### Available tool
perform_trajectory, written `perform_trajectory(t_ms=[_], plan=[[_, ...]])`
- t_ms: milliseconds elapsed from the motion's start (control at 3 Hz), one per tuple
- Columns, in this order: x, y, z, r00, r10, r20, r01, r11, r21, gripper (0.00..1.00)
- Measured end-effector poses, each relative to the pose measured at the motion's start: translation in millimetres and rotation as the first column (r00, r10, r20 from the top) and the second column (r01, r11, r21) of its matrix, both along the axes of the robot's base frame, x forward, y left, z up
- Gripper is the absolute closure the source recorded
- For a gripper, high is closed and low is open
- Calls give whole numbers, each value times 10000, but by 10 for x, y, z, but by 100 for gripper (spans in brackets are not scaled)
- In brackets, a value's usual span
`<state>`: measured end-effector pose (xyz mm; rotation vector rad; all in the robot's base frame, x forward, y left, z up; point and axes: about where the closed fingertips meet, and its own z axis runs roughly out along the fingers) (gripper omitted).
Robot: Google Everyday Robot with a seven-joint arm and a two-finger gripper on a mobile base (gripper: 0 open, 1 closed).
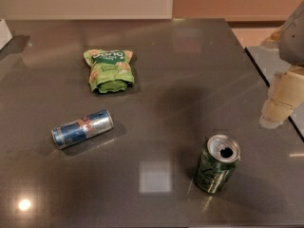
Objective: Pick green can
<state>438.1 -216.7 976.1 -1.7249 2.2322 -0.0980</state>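
Observation:
The green can (216,165) stands upright on the dark grey table (166,80), front right. It is dark green with pale markings and a silver top with an open pull-tab hole. My gripper (280,101) hangs at the right edge of the view, above and to the right of the can and apart from it. Only a pale part of it shows.
A slim blue-and-silver can (82,128) lies on its side at the left. A light green snack bag (110,70) lies at the back left. The table's right edge (270,87) runs just under the gripper, with a second surface beyond it. A white object (4,32) sits at the far left.

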Motion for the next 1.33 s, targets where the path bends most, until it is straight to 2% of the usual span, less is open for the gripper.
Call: perform_trajectory(t_ms=[333,667,1000,1333], plan=[[0,0,0,10000,0,2,0,10000,0,0],[-57,-33,19,9998,124,-159,-119,9993,366,0],[-245,-59,28,9983,471,-350,-432,9934,1066,0],[-496,45,-11,9923,1224,-183,-1161,9718,2051,0]])
